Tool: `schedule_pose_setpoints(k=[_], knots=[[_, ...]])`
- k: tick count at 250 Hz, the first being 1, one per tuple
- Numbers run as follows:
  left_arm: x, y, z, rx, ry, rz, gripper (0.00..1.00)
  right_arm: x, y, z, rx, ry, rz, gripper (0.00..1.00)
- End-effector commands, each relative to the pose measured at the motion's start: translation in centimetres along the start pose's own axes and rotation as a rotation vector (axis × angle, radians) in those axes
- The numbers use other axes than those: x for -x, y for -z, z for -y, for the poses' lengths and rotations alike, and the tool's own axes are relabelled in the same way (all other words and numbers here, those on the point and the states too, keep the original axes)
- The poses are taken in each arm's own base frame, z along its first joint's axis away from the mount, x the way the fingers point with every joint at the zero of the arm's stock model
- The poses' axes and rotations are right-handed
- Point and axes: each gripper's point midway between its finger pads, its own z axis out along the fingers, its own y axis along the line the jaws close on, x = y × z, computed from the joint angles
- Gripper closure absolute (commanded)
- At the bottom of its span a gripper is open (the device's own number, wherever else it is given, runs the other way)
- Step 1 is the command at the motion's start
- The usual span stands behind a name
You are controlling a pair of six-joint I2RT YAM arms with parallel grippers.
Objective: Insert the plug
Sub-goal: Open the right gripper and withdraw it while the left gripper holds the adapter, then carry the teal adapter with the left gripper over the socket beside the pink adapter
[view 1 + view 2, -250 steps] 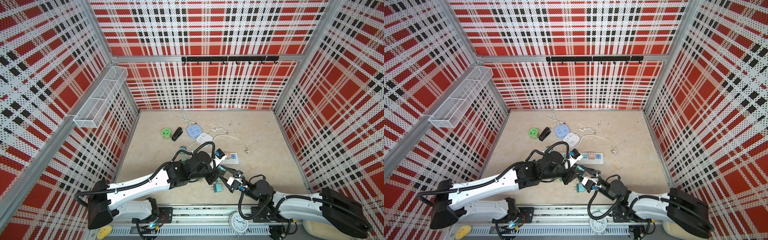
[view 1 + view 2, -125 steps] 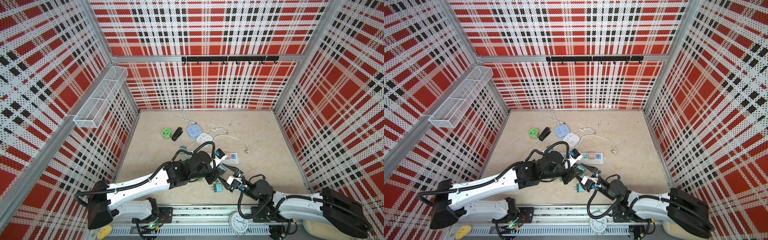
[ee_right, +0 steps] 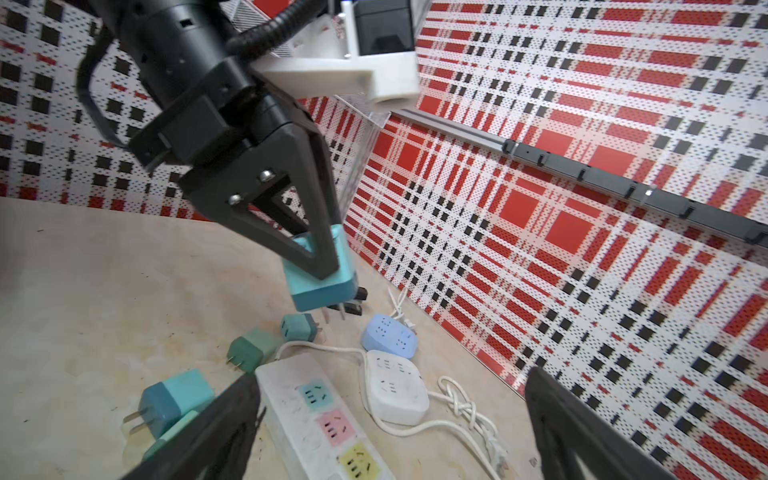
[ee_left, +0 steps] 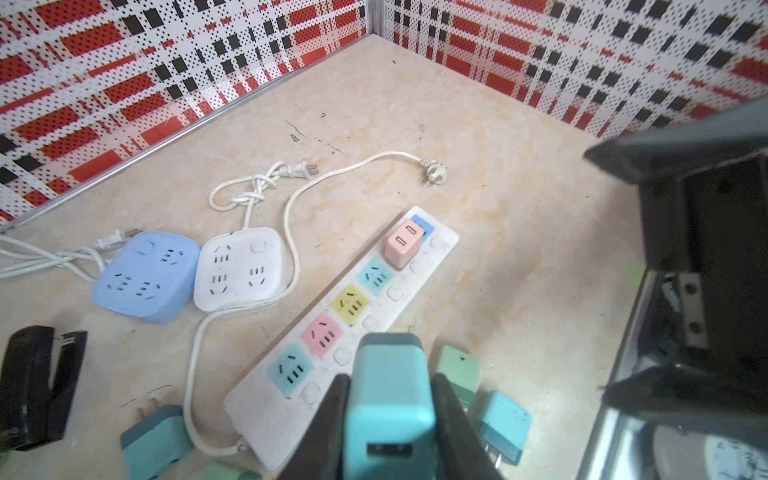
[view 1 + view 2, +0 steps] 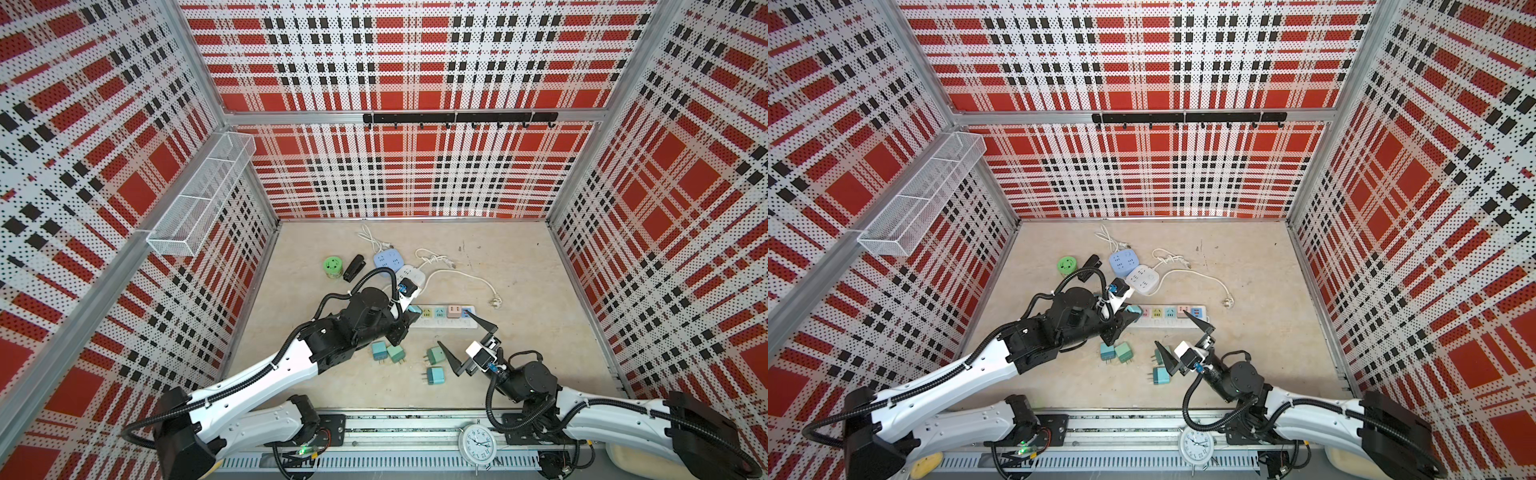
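My left gripper [image 4: 390,382] is shut on a teal plug [image 4: 390,411], with one finger on each side of it. In both top views it hangs over the left end of the white power strip [image 5: 440,323] [image 5: 1167,323]. The right wrist view shows the plug [image 3: 320,286] held clear above the strip [image 3: 286,386], prongs down. A pink adapter [image 4: 401,247] sits in a socket near the strip's far end. My right gripper [image 5: 465,338] [image 3: 390,374] stands wide open with nothing in it, by the strip's right end.
Several loose teal and green plugs [image 5: 435,376] lie on the floor in front of the strip. Behind it are a white cube socket [image 5: 411,275], a blue one [image 5: 388,259], their cords, a black stapler [image 5: 354,268] and a green round thing [image 5: 333,267].
My right gripper has gone from partly open to wide open beside the plug. My left gripper still holds the teal plug over the strip's left end.
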Motion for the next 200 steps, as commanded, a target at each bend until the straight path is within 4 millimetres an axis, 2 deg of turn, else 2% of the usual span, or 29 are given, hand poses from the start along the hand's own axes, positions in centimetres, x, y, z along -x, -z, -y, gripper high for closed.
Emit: schedule_pose_setpoints(k=[1, 20, 45, 100, 155, 200], knots=[[0.1, -0.3, -1.0, 0.052, -0.129, 0.006, 1.0, -1.1, 0.5, 3.4, -0.162, -0.049, -0.067, 0.0], [-0.4, -0.7, -0.4, 0.028, -0.212, -0.014, 1.0, -2.2, 0.7, 5.7, -0.251, -0.106, -0.123, 0.0], [-0.8, -1.5, -1.1, 0.071, -0.259, -0.047, 1.0, -3.8, 1.2, 8.2, -0.342, -0.182, -0.193, 0.0], [-1.8, -2.8, -1.5, 0.086, -0.298, -0.113, 1.0, -7.4, 3.1, 12.5, -0.507, -0.336, -0.3, 0.0], [-2.3, -4.4, -1.2, 0.048, -0.388, -0.175, 1.0, -10.0, 4.8, 14.9, -0.642, -0.412, -0.364, 0.0], [-3.3, -6.0, -0.5, -0.03, -0.493, -0.228, 1.0, -10.3, 4.7, 14.8, -0.631, -0.417, -0.363, 0.0]])
